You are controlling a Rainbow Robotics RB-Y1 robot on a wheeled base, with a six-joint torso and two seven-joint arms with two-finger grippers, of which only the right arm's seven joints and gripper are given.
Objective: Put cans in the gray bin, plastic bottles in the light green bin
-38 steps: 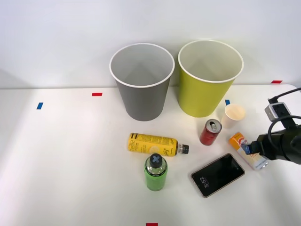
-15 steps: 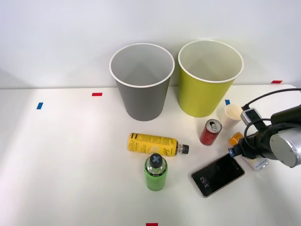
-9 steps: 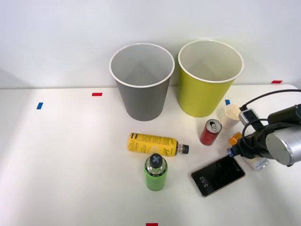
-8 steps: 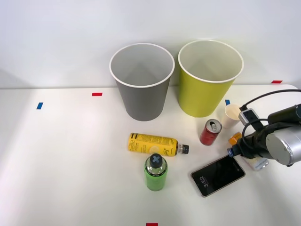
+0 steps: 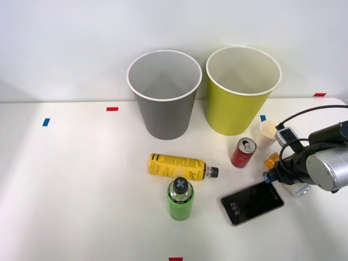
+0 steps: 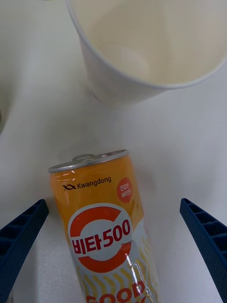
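orange can [image 6: 106, 227] lying between the wide-spread jaws
right gripper [image 6: 113, 246] straddles it, neither finger touching; can's silver top points at the paper cup [image 6: 151, 47] just beyond, on the white table [image 6: 42, 118]

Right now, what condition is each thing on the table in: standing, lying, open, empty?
Gray bin: upright, empty.
Light green bin: upright, empty.
Red can: standing.
Orange can: lying, between open fingers.
Yellow bottle: lying, capped.
Green bottle: standing, capped.
Paper cup: upright, empty.
Smartphone: screen on.
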